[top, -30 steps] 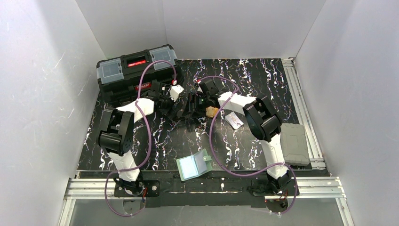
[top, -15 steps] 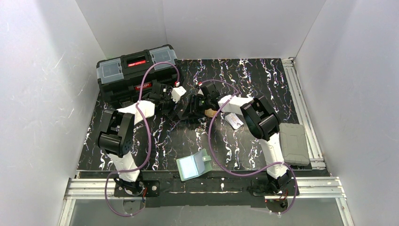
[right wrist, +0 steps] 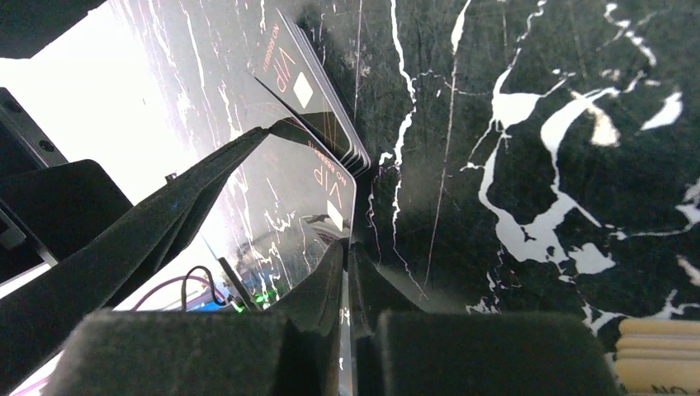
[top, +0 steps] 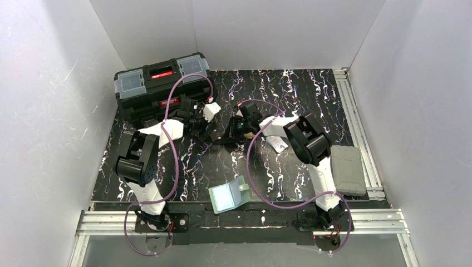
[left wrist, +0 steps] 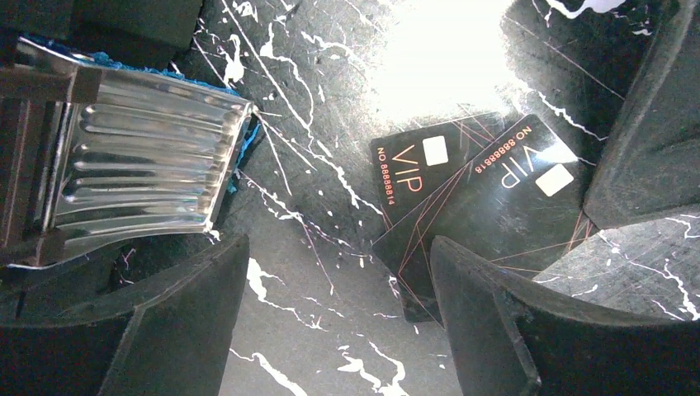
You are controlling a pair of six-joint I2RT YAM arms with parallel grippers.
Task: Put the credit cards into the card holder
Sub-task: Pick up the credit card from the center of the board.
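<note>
Right gripper (right wrist: 348,252) dips bit toward table. Jaws, wide apart before, now pinch tight on edge of black card (right wrist: 318,194). Orange card (right wrist: 660,351), plain to see from above before, now nearly hidden under right arm.

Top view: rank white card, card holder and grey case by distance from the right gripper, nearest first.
From the right gripper:
1. white card, just to its right
2. card holder, by the near edge
3. grey case, far right
</note>
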